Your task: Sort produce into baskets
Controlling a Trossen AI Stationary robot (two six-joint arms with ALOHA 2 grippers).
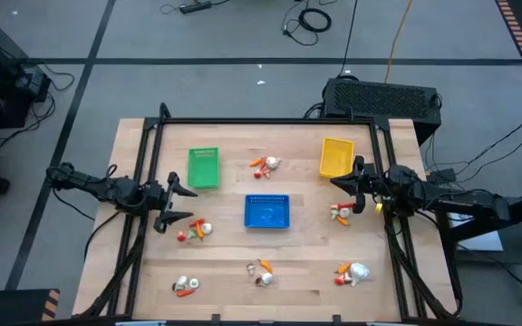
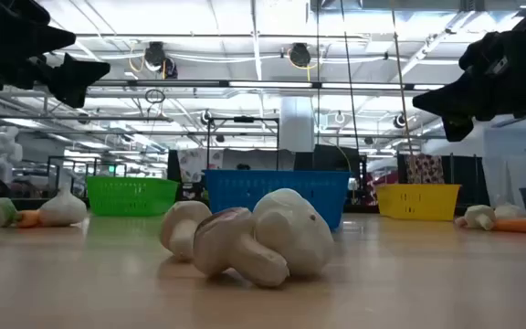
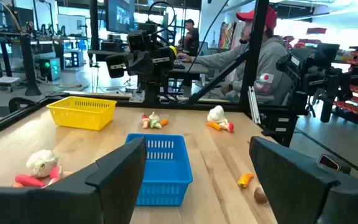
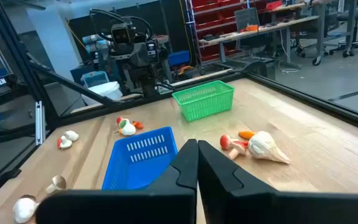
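Observation:
Three baskets stand on the wooden table: green [image 1: 203, 168] at the far left, blue [image 1: 266, 211] in the middle, yellow [image 1: 336, 158] at the far right. Small heaps of produce lie around them: one [image 1: 265, 164] between the green and yellow baskets, one [image 1: 195, 231] left of the blue basket, one [image 1: 340, 213] to its right, and three along the near edge [image 1: 186, 286], [image 1: 261, 272], [image 1: 352, 272]. My left gripper [image 1: 184, 201] hovers open, left of the blue basket [image 3: 160, 168]. My right gripper [image 1: 338, 184] hovers shut beside the yellow basket's near end.
A black frame [image 1: 270, 121] runs along the table's far edge and down both sides. In the low view, pale mushroom-like pieces [image 2: 245, 242] lie close to the near edge. A person [image 3: 260, 56] sits beyond the table's right side. Bare wood shows between the heaps.

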